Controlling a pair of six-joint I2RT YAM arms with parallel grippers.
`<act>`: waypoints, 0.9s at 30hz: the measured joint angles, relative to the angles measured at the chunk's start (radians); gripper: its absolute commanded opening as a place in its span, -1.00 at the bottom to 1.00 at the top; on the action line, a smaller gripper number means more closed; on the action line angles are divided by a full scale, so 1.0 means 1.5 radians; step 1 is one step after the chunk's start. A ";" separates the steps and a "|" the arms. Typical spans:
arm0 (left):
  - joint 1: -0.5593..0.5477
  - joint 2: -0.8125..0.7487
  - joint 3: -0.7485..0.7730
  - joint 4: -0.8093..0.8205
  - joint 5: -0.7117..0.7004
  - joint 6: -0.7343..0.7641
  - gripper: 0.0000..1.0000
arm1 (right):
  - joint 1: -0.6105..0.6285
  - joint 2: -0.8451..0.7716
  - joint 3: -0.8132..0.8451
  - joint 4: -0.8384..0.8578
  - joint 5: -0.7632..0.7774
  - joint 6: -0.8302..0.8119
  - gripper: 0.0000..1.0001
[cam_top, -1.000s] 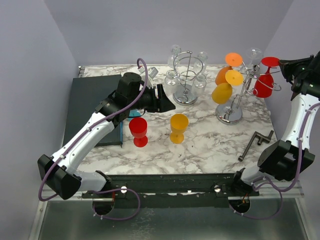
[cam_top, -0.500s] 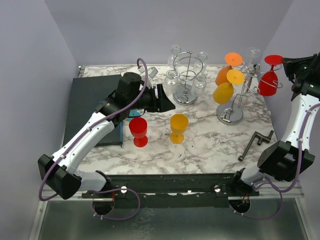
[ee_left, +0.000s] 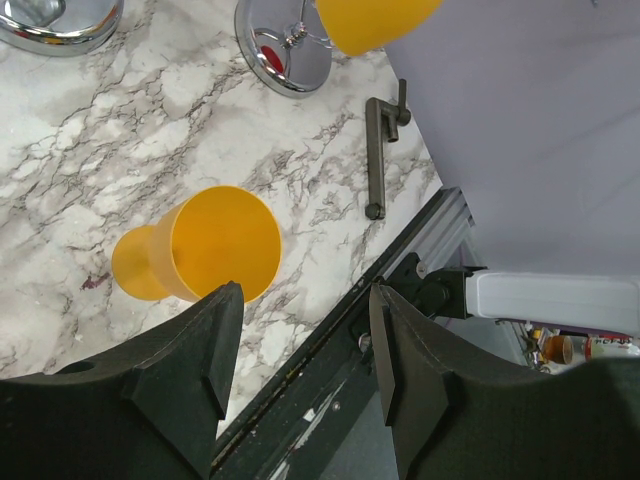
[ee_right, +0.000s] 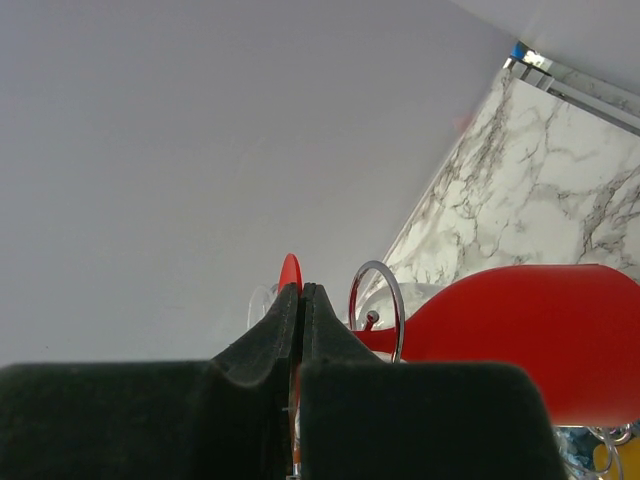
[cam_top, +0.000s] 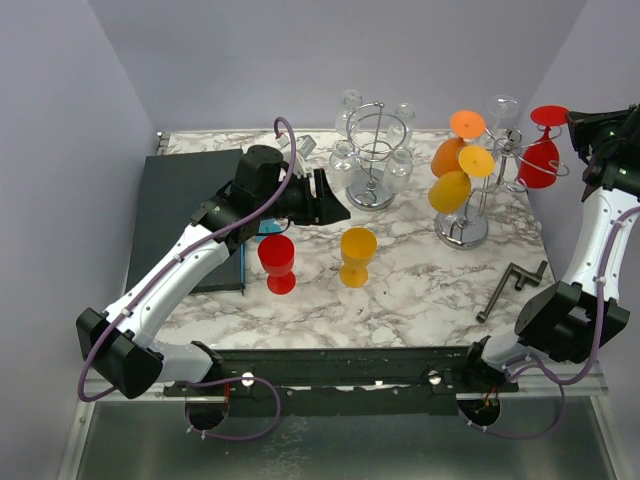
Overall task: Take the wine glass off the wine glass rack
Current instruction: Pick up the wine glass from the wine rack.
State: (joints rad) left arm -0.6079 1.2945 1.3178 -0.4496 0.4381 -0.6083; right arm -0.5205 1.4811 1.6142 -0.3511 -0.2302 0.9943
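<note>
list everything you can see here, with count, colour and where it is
wine glass rack: one, chrome, back right
held red wine glass: one, red, right of that rack
orange wine glasses: two, orange, hanging on its left side
round wire rack: one, chrome, back centre
clear glasses: about four, around the wire rack
standing red wine glass: one, red, front left
standing yellow wine glass: one, yellow-orange, centre
metal crank: one, dark grey, front right
dark mat: one, left side
marble table: one, white-grey
left gripper: open, empty
right gripper: shut on held red wine glass
</note>
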 measured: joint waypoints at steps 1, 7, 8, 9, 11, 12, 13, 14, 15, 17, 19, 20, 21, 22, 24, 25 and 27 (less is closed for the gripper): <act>0.000 0.000 0.000 0.000 0.000 0.000 0.18 | 0.001 0.000 0.000 0.000 0.000 0.000 -0.99; 0.001 0.000 0.000 0.000 0.000 0.000 0.18 | 0.002 0.000 -0.004 0.000 -0.009 0.000 -0.99; 0.002 0.000 0.000 0.001 0.000 0.000 0.19 | 0.002 -0.001 -0.007 0.002 -0.012 0.001 -0.99; 0.003 0.000 0.000 0.001 0.000 0.000 0.18 | 0.003 -0.001 -0.011 0.004 -0.015 0.002 -0.99; 0.003 0.000 0.000 0.002 0.000 0.000 0.19 | 0.005 -0.001 -0.020 0.006 -0.020 0.006 -0.99; 0.003 0.000 0.000 0.003 0.000 0.000 0.18 | 0.006 -0.001 -0.024 0.007 -0.022 0.008 -0.99; 0.003 0.000 -0.001 0.004 0.000 0.000 0.18 | 0.008 -0.001 -0.027 0.007 -0.024 0.009 -0.99; 0.003 0.000 -0.001 0.005 0.000 0.000 0.18 | 0.011 -0.001 -0.032 0.009 -0.026 0.012 -0.99; 0.003 0.000 -0.001 0.005 0.000 0.000 0.18 | 0.012 -0.001 -0.034 0.011 -0.027 0.014 -0.99; 0.003 0.000 -0.001 0.005 0.000 0.000 0.18 | 0.016 -0.001 -0.040 0.018 -0.030 0.019 -0.99; 0.003 0.000 -0.001 0.005 0.000 0.000 0.18 | 0.020 -0.001 -0.044 0.024 -0.033 0.024 -0.99; 0.003 0.000 -0.001 0.005 0.000 0.000 0.18 | 0.021 -0.001 -0.044 0.028 -0.034 0.026 -0.99; 0.003 0.000 -0.001 0.005 0.000 0.000 0.18 | 0.021 -0.001 -0.045 0.032 -0.034 0.029 -0.99; 0.003 0.000 -0.001 0.005 0.000 0.000 0.18 | 0.021 -0.001 -0.045 0.038 -0.034 0.032 -0.99; 0.003 0.000 -0.001 0.005 0.000 0.000 0.18 | 0.021 -0.001 -0.047 0.051 -0.033 0.038 -0.99; 0.003 0.000 -0.001 0.005 0.000 0.000 0.19 | 0.021 -0.001 -0.048 0.057 -0.033 0.042 -0.99; 0.003 0.000 -0.001 0.005 0.000 0.000 0.18 | 0.022 -0.001 -0.052 0.070 -0.032 0.049 -0.99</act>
State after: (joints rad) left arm -0.6033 1.2949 1.3159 -0.4423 0.4385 -0.6086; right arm -0.4873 1.4799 1.5356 -0.2459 -0.2779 1.0676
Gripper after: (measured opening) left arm 0.593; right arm 0.012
